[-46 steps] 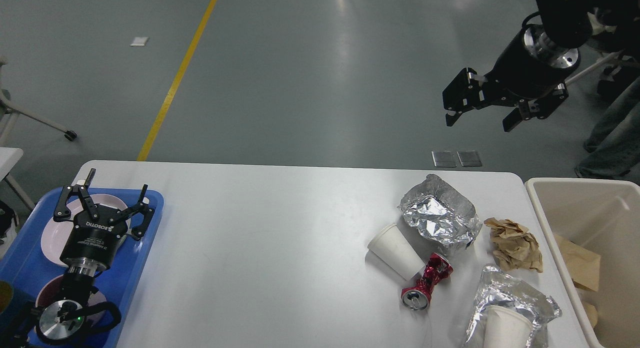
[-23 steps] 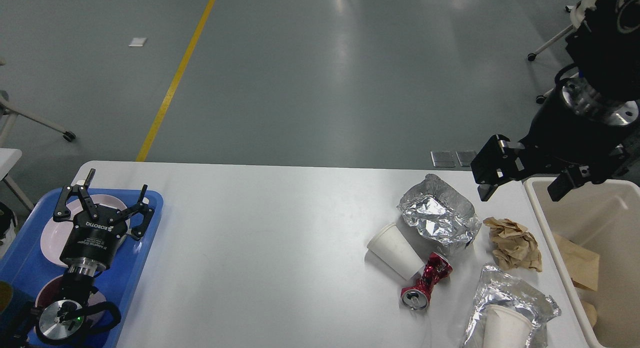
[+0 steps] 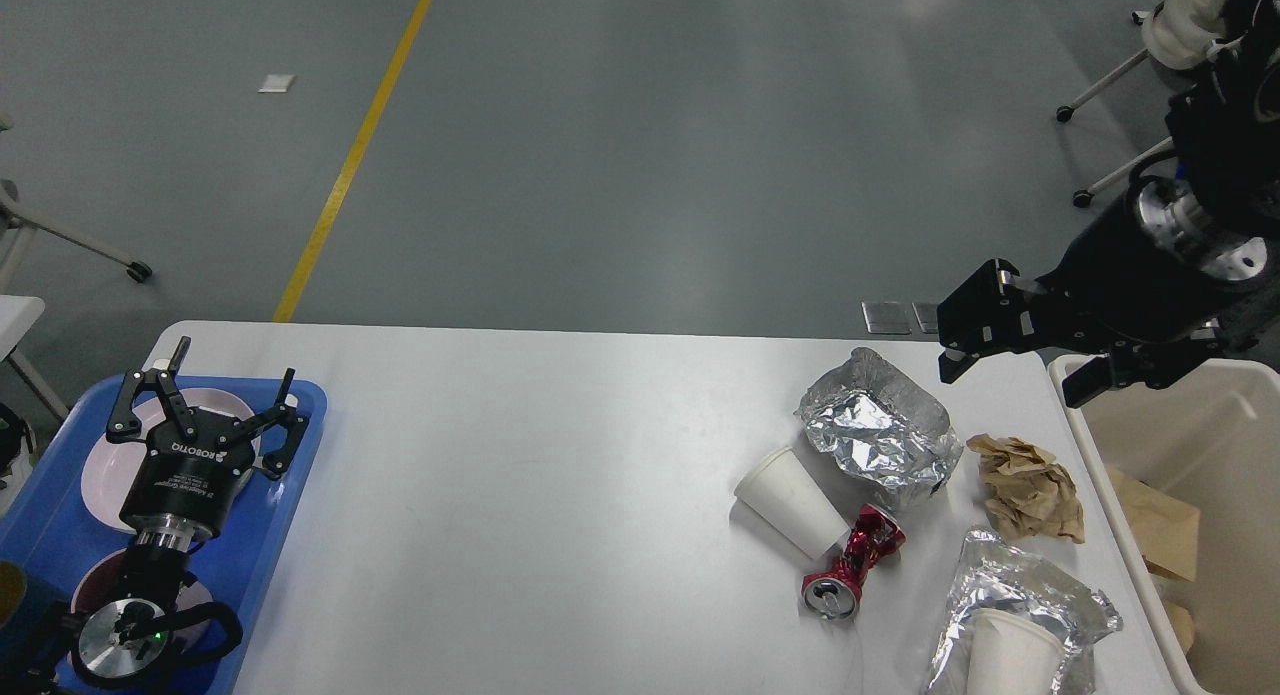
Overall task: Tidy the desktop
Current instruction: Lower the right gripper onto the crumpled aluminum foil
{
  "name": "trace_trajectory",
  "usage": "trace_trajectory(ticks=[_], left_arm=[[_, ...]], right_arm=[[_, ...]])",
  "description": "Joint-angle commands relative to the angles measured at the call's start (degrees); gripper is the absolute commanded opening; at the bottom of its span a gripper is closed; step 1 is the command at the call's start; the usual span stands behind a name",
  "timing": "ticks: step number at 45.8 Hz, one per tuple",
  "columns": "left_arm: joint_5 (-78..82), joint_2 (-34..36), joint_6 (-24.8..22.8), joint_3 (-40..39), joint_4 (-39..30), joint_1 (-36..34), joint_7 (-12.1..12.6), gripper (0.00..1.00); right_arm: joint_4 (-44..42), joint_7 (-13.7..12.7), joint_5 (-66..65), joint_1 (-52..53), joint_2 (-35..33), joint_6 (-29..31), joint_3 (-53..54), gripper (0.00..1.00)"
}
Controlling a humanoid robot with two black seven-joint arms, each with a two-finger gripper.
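Hovering over desktop (image 3: 560,495), right hand (image 3: 1010,375) agape.

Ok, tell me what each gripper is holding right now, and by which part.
Nothing is held. The left gripper is open over the blue tray; the right gripper is open and empty above the desktop's far right corner.

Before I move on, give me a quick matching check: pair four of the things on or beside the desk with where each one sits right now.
Things:
1. crushed red can
2. brown paper wad
3. pink plate
4. right gripper

Places:
A. in the blue tray
B. open above the desktop's far right corner, by the beige bin
C. against the lying white cup
D. right of the upper foil wrap

Pairs: 1-C, 2-D, 3-A, 4-B
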Motion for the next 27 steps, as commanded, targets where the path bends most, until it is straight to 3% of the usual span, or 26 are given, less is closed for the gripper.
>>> trace_trajectory(ticks=[1, 6, 15, 27], left_arm=[[0.0, -0.1, 0.0, 0.0, 0.0, 0.1, 0.1, 0.97], [0.0, 0.0, 0.0, 0.0, 0.0, 0.0, 0.1, 0.97], [0.0, -0.1, 0.0, 0.0, 0.0, 0.1, 0.1, 0.97], [0.0, 0.0, 0.0, 0.0, 0.0, 0.1, 0.1, 0.97]], right_arm=[[-0.9, 0.0, 0.2, -5.3, -0.1, -3.6, 0.4, 0.99], [-3.7, 0.0, 2.2, -13.7, -0.2, -8.2, 1.8, 0.99], [-14.6, -0.1, 17.9, -30.0, 0.9, -18.5, 2.5, 0.99], [-32.0, -0.9, 24.2, -50.1, 5.0, -22.5, 9.4, 0.99]])
